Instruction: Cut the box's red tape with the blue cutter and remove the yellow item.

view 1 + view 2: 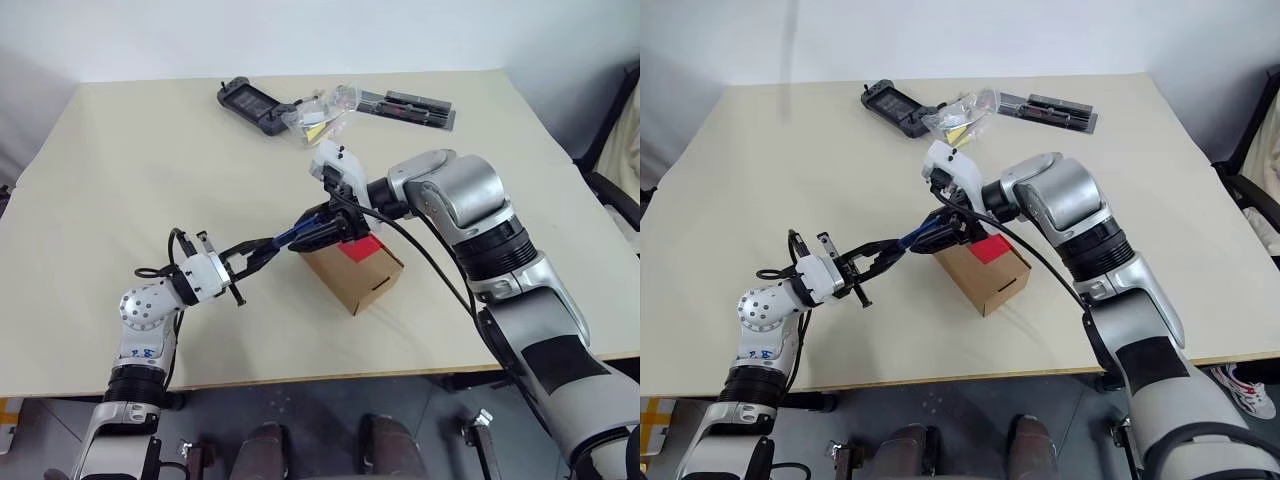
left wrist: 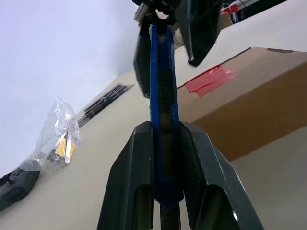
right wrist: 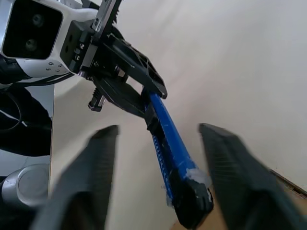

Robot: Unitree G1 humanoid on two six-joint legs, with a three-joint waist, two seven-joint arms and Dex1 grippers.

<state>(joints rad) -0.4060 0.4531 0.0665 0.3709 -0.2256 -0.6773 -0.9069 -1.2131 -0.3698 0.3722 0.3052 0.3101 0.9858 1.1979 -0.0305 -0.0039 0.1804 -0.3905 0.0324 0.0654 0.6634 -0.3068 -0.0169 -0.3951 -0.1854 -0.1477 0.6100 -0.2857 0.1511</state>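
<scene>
The box [image 1: 355, 275], brown cardboard, sits mid-table with the red tape [image 1: 362, 247] on its top seam. My left gripper [image 1: 268, 247] is shut on the front of the blue cutter [image 1: 290, 238], holding it up at a slant toward the box. In the left wrist view its fingers [image 2: 139, 172] clamp the cutter [image 2: 160, 96], with the tape [image 2: 208, 79] beyond. My right gripper [image 1: 322, 228] hovers over the box's left corner, at the cutter's dark rear end. In the right wrist view it [image 3: 158, 132] stands open, the cutter [image 3: 168, 139] between the fingers with gaps on both sides. The yellow item is hidden.
At the table's far edge lie a black handheld device [image 1: 250, 103], a clear plastic bag [image 1: 315, 120] with yellowish bits and a flat black tool strip [image 1: 410, 108]. The cream table [image 1: 120, 180] is bare to the left and right of the box.
</scene>
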